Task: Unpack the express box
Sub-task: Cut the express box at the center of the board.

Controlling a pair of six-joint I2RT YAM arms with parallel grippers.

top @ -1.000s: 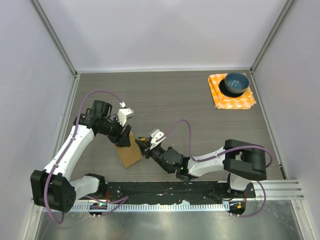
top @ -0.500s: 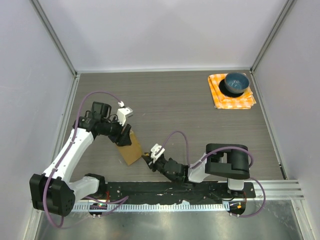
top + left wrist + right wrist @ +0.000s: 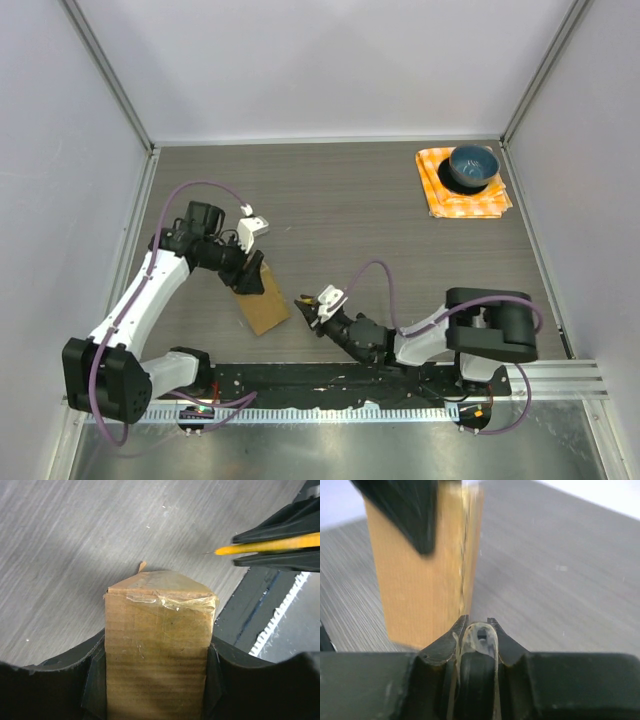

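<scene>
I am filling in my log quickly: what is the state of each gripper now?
Left gripper: closed on the express box.
Right gripper: closed on a thin yellow tool.

Bare table (image 3: 350, 210) beyond express box (image 3: 265, 312)

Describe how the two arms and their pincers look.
The left arm and right arm have white links between bulky black joints. A purple cable loops along each, and a white block sits near each wrist. The left pincer and right pincer have black, tapering fingers.
</scene>
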